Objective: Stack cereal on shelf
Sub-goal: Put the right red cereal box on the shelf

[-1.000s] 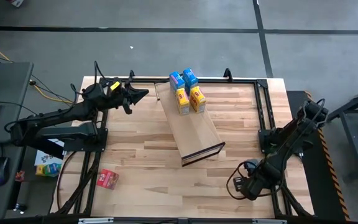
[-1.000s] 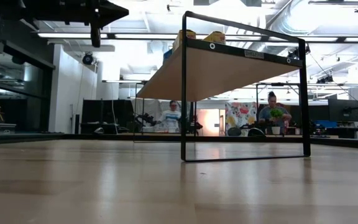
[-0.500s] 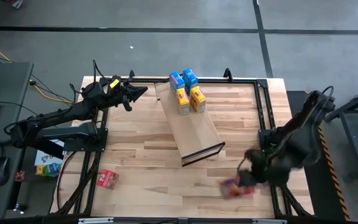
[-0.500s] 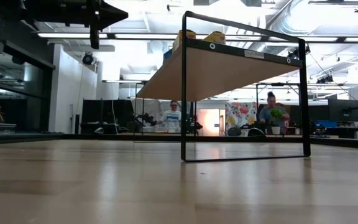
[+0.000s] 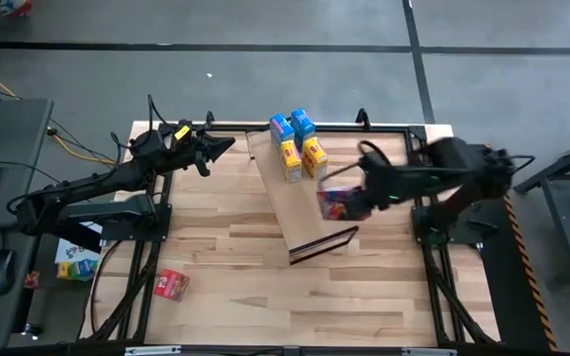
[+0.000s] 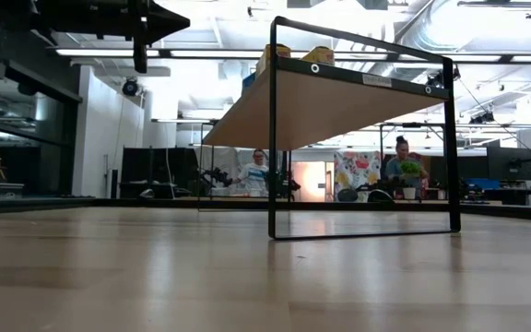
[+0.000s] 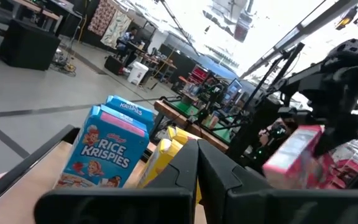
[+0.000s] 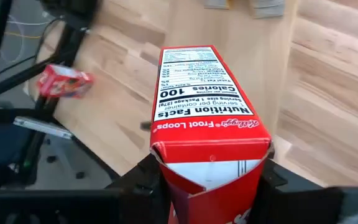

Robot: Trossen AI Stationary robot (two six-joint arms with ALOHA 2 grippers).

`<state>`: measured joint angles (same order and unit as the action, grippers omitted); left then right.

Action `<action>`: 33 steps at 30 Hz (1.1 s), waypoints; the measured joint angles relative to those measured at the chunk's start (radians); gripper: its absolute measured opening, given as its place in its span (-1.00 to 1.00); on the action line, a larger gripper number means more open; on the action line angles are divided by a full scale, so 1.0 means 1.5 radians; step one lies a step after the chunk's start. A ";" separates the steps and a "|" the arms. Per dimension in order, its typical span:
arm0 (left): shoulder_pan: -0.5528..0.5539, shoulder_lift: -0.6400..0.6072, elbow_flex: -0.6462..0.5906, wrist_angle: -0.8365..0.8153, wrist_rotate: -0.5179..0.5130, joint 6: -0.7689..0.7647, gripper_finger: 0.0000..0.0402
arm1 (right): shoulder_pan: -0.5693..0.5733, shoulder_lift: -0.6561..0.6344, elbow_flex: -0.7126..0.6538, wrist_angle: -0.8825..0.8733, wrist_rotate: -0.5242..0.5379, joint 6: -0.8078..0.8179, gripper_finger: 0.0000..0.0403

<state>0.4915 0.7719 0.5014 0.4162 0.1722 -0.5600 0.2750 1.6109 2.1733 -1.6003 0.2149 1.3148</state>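
My right gripper point(image 5: 356, 201) is shut on a red cereal box point(image 5: 340, 204) over the tan shelf board's point(image 5: 295, 203) right side, just short of its black frame lip point(image 5: 325, 243). Two blue boxes point(image 5: 292, 124) and two yellow boxes point(image 5: 302, 158) stand on their bottom ends at the shelf's far end. A second red box point(image 5: 171, 285) lies flat on the table near its left near corner. My left gripper point(image 5: 228, 147) hangs shut above the table's far left, left of the shelf. In the left wrist view the blue boxes point(image 7: 107, 146) show beyond its fingers. My right gripper holds the red box by its flap end point(image 8: 211, 167), pinched between the two fingers point(image 8: 267, 177), one on each narrow side. The fingers come from the table's right, slanting down. The box sticks out forward along the fingers, lifted clear above the shelf.
A black metal frame point(image 5: 419, 173) runs along the table's edges. In the low view the shelf point(image 6: 339, 101) stands raised on its black frame, with people and desks in the room behind. Bare wooden tabletop point(image 5: 265, 287) lies near of the shelf.
My right arm has swung from the table's near right corner up and toward the far edge, carrying the red box with it. The box has been lifted clear of the tabletop and now hangs over the shelf's right side.
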 joint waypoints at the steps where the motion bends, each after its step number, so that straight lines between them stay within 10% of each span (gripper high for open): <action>1: 0.000 0.000 0.000 0.000 0.000 0.000 -1.00 | -0.017 0.014 0.002 0.024 -0.015 -0.023 -0.39; 13: 0.001 0.000 0.000 0.007 0.001 -0.005 -1.00 | -0.102 0.083 -0.024 0.026 -0.153 -0.132 -0.39; 33: 0.001 0.000 0.000 0.005 0.000 -0.009 -1.00 | -0.183 0.024 -0.200 0.020 -0.162 -0.149 -0.39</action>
<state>0.4931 0.7719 0.5014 0.4244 0.1719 -0.5732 0.0003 1.6463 1.8738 -1.5706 -0.0282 1.0919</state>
